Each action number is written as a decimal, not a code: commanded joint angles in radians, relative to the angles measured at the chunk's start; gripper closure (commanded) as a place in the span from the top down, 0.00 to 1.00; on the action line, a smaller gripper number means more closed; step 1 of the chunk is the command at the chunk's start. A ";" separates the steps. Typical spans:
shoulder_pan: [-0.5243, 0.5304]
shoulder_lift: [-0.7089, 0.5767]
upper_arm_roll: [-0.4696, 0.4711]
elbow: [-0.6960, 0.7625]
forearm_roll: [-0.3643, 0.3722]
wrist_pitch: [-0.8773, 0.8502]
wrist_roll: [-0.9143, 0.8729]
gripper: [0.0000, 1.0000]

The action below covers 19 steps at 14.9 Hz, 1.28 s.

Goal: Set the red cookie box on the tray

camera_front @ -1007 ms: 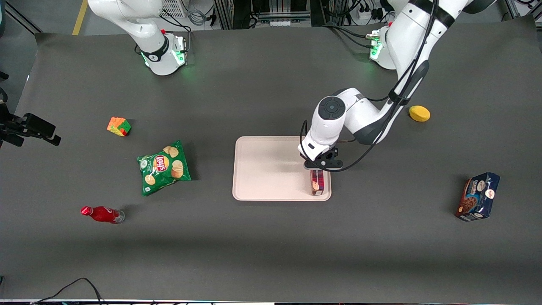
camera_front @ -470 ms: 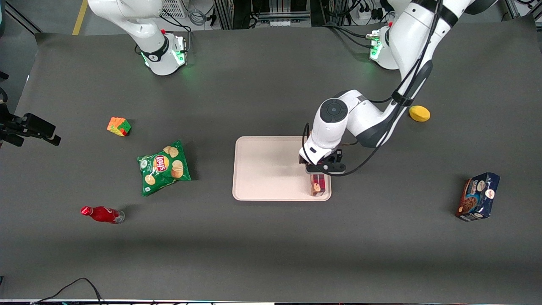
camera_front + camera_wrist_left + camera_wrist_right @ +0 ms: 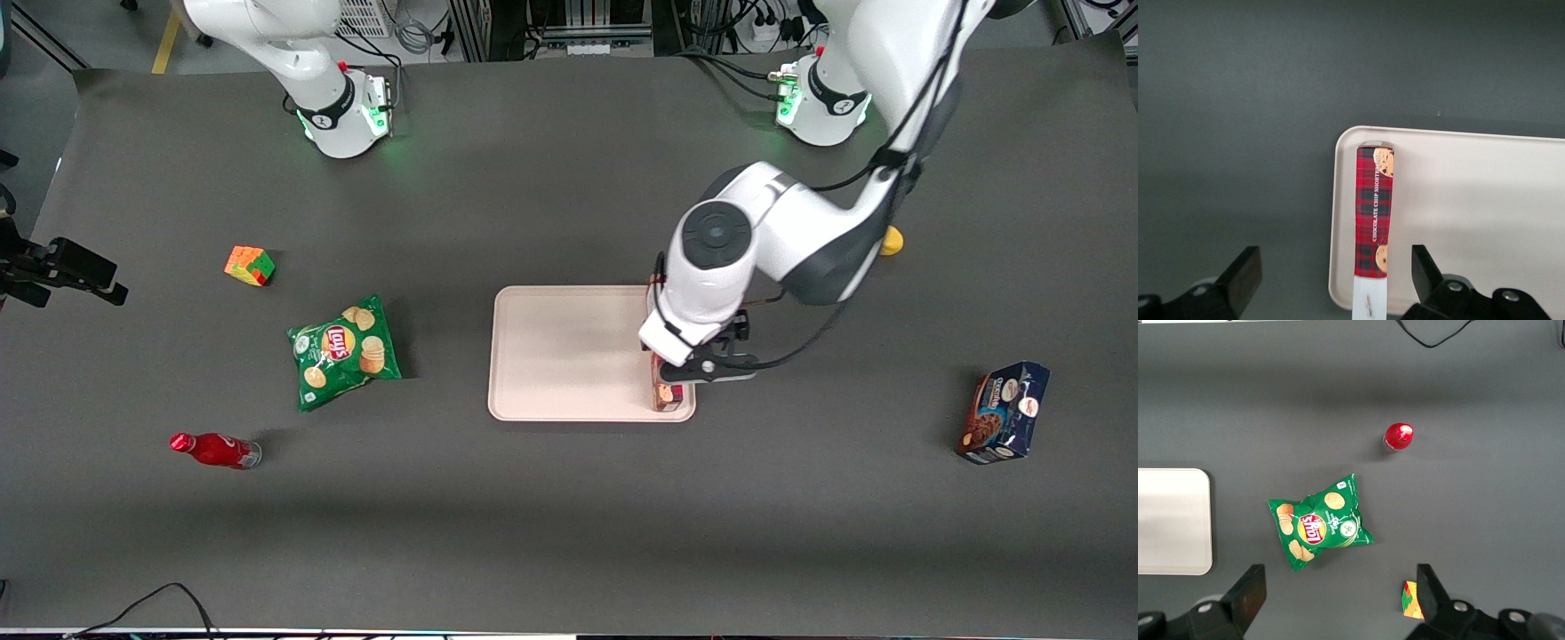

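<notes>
1. The red cookie box (image 3: 669, 395) lies on the tray (image 3: 569, 356), along its short edge toward the working arm, long axis running near-to-far.
2. Above it hangs the gripper (image 3: 1331, 283), jaws spread wide, well clear of the box.

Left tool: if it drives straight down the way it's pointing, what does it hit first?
Most likely the red cookie box: it lies on the tray directly below the open left tool. The exact height above it is unclear.
</notes>
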 commanded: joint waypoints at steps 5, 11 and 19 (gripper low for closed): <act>0.071 -0.250 0.189 0.036 -0.209 -0.196 0.430 1.00; 0.068 -0.483 0.412 0.036 -0.303 -0.448 0.615 1.00; 0.071 -0.548 0.515 -0.034 -0.303 -0.387 0.718 1.00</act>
